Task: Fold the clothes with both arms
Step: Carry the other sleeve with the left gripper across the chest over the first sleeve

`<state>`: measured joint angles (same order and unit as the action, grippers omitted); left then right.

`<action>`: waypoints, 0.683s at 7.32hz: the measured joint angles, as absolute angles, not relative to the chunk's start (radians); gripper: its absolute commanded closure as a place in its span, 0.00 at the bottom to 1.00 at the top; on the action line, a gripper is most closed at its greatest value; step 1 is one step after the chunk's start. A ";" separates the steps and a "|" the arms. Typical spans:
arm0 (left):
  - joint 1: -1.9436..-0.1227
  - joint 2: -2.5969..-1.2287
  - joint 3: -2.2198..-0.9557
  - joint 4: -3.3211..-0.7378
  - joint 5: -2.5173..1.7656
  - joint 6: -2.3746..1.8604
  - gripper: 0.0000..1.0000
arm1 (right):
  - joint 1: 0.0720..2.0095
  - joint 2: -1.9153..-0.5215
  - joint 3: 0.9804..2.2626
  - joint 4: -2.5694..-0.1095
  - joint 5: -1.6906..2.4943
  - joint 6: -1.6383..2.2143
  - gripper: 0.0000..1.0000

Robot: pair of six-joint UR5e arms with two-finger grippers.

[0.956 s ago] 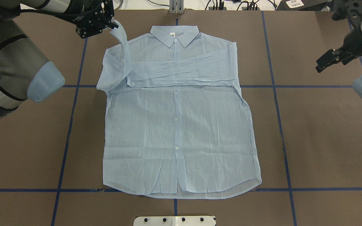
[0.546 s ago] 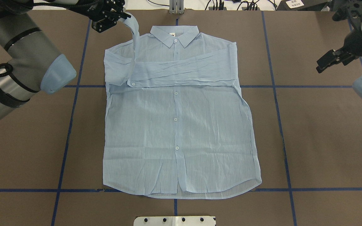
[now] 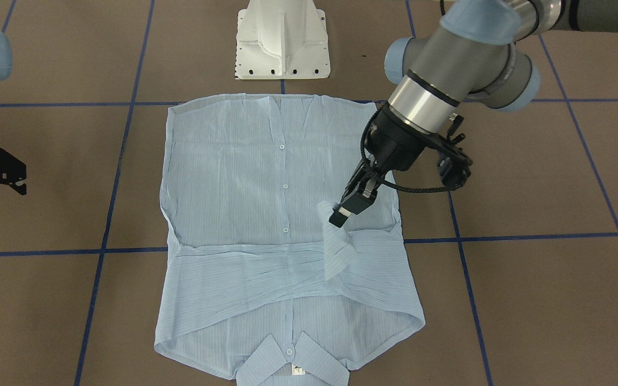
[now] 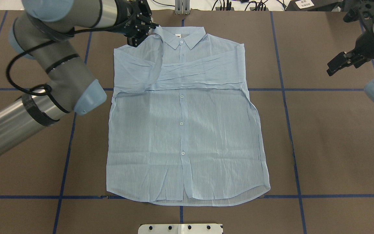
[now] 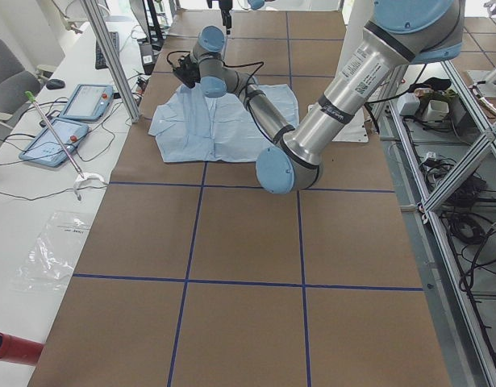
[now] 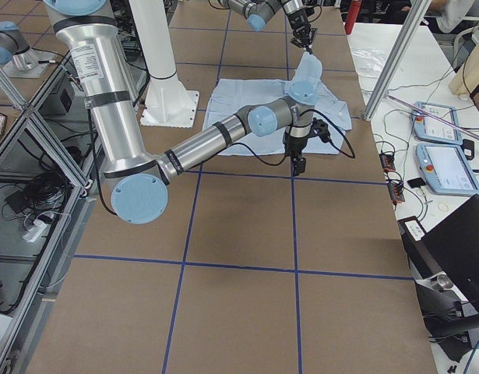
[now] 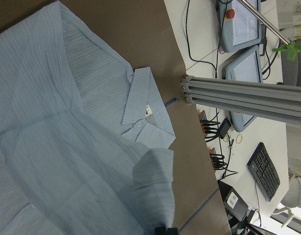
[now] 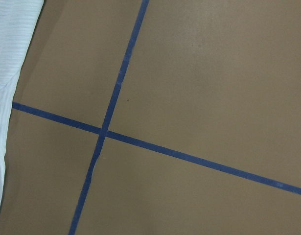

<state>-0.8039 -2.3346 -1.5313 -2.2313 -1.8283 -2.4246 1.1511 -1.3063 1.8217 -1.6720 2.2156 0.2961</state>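
Note:
The pale-blue striped shirt [image 4: 187, 136] lies flat, buttons up, collar [image 4: 180, 35] at the table's far edge. One sleeve [image 4: 200, 73] lies folded across the chest. My left gripper [image 4: 144, 31] is shut on the cuff of the other sleeve [image 4: 156, 48] and holds it raised beside the collar. The front-facing view shows this gripper [image 3: 341, 214] above the shirt with the sleeve [image 3: 336, 252] hanging from it. The left wrist view shows the cuff [image 7: 155, 186] and the collar [image 7: 140, 112]. My right gripper [image 4: 336, 63] is open and empty, off the shirt at the far right.
The brown table cover [image 4: 336, 136] carries blue tape lines [image 4: 289, 113]. The white base pedestal [image 3: 282, 40] stands at the near edge. A metal post [image 4: 182, 6] and cables line the far edge. Tablets [image 5: 74, 113] lie on the side bench.
My left gripper has carried the sleeve cuff rightward, from outside the shirt's shoulder to beside the collar. The sleeve now drapes over the chest. The right arm has not moved.

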 measured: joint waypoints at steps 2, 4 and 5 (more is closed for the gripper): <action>-0.691 -2.446 -1.364 -2.266 -1.684 -2.477 1.00 | 1.151 -1.307 1.819 -1.672 2.215 0.299 0.00; -0.605 -2.556 -1.189 -2.277 -1.626 -2.461 1.00 | 1.150 -1.307 1.816 -1.673 2.215 0.299 0.00; -0.576 -2.614 -1.096 -2.278 -1.591 -2.450 1.00 | 1.150 -1.307 1.815 -1.674 2.214 0.300 0.00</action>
